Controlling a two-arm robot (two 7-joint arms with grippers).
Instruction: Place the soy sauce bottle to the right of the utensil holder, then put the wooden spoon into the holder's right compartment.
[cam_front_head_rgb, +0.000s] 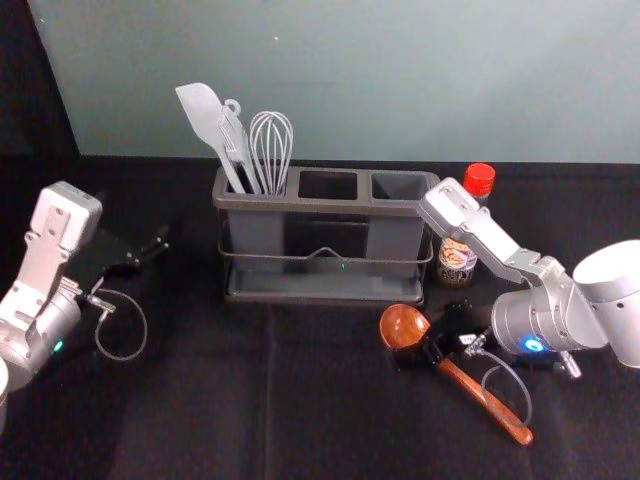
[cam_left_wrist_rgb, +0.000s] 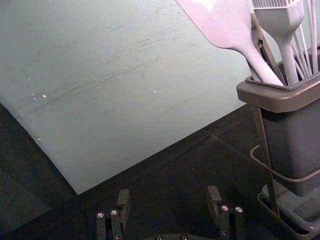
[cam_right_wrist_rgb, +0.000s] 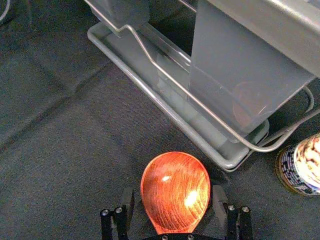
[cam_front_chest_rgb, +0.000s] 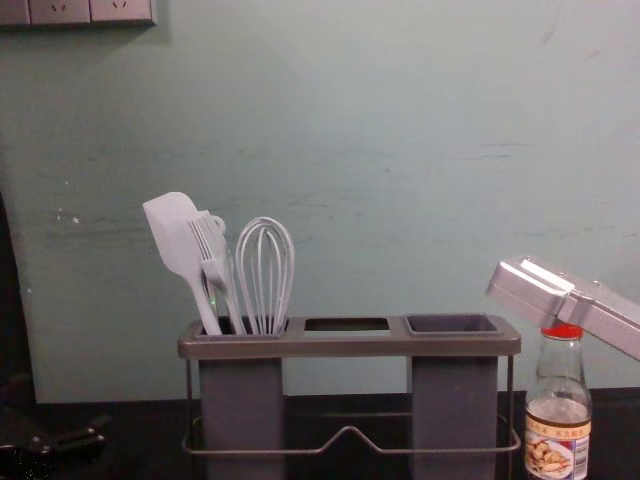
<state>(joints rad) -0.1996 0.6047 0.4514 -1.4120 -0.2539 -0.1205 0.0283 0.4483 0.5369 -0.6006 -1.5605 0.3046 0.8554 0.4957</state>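
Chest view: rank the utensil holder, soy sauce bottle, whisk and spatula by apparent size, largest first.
1. Utensil holder
2. Soy sauce bottle
3. Whisk and spatula: too alike to rank

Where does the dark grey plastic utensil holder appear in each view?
Head view: utensil holder at centre.
Left wrist view: at one edge, holding the pale spatula.
Right wrist view: beyond the orange-brown wooden spoon.
Chest view: lower centre.
Shared landmark: thin wire rail along its front.

A robot lab is suggested by two robot arms (cam_front_head_rgb: 65, 212) set over black cloth (cam_front_head_rgb: 200, 420), backed by a plain grey-green wall (cam_front_head_rgb: 400, 80); sockets (cam_front_chest_rgb: 60, 10) are seen mounted upper left in the chest view.
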